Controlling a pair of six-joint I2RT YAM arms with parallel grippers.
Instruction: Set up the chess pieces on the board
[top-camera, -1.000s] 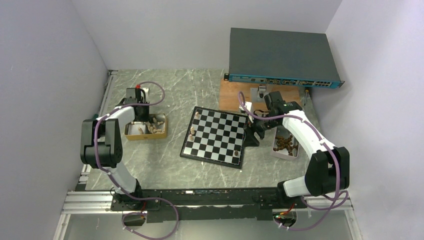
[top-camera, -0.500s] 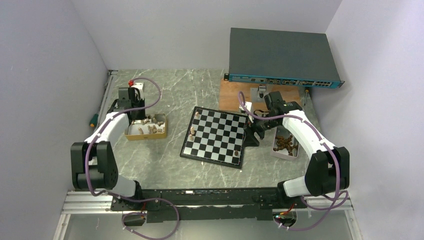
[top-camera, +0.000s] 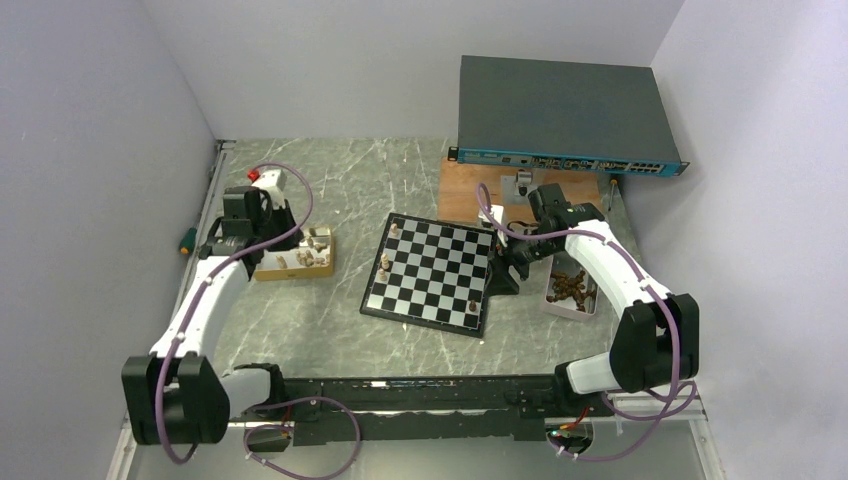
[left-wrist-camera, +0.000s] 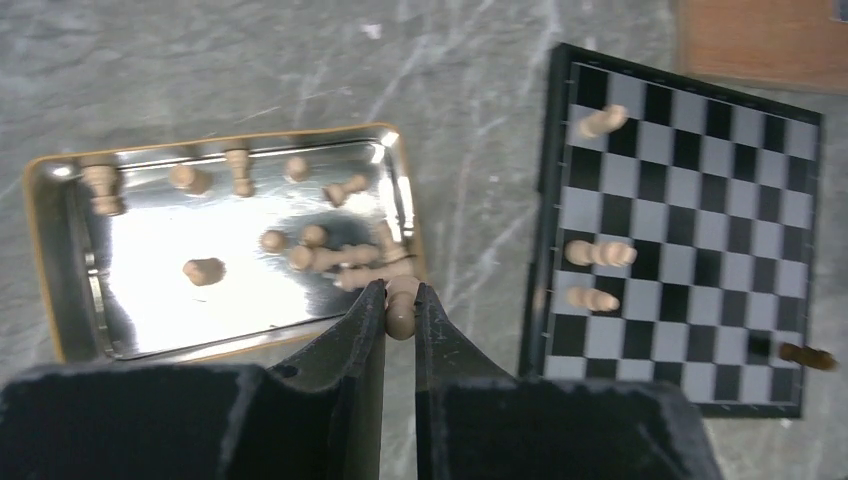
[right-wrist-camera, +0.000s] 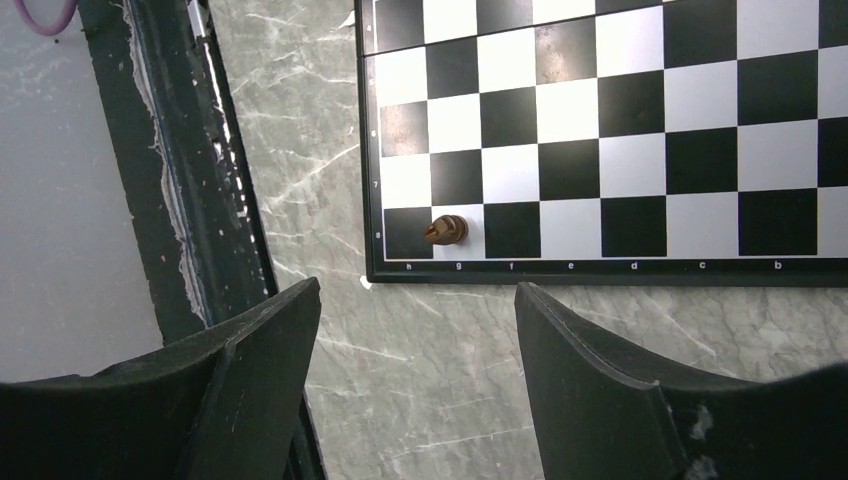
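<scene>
Between the fingers of your left gripper (left-wrist-camera: 400, 292) sits one light tan wooden chess piece (left-wrist-camera: 402, 312), pinched tight over the near rim of the shiny gold-edged metal tin (left-wrist-camera: 150, 235), which holds loose tan pieces (left-wrist-camera: 203, 270). Right of it lies the black-and-silver checked chessboard (left-wrist-camera: 690, 250). Your right gripper (right-wrist-camera: 418, 300) hangs wide open and empty over the grey marble table (right-wrist-camera: 420, 400) beside the board's edge, where one dark brown piece (right-wrist-camera: 446, 230) sits on the edge row
</scene>
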